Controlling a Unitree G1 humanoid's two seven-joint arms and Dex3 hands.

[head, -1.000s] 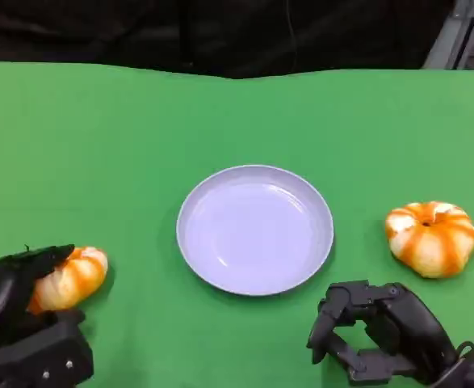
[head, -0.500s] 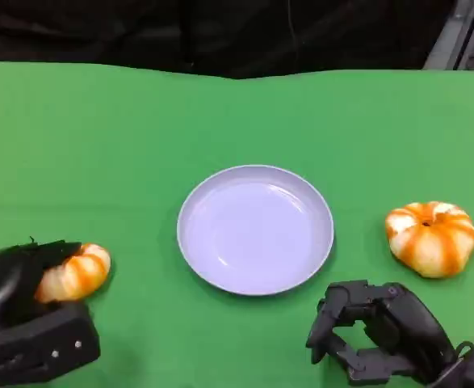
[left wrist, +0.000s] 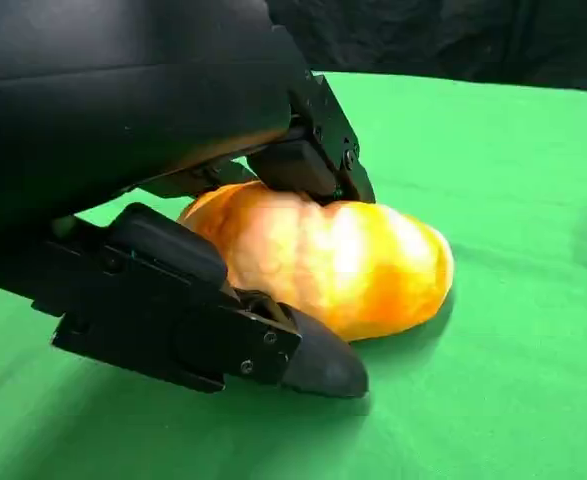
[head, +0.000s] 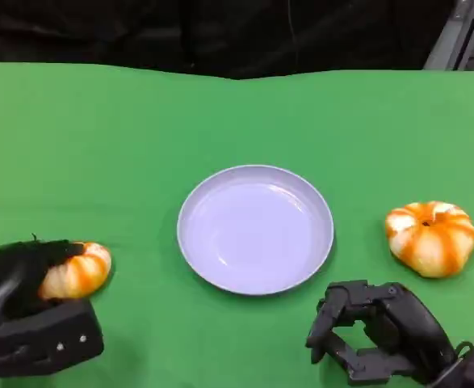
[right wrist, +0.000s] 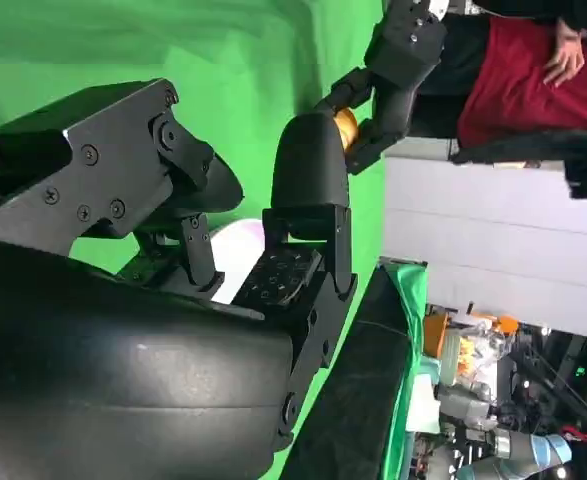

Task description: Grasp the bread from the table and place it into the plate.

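**Two breads and a plate on the green table**

A bread (head: 77, 271) lies at the near left, an orange-and-cream glazed bun with ribbed stripes. The left wrist view shows it as a rounded, glossy loaf (left wrist: 323, 262) resting on the cloth, with black fingers above and below it.

A second bread (head: 430, 238) sits at the right, round and pumpkin-shaped with orange stripes and a small dimple on top, lying flat and well apart from the plate.

The plate (head: 255, 229) is round, pale lilac, shallow with a raised rim, upright at the table's middle between the two breads.
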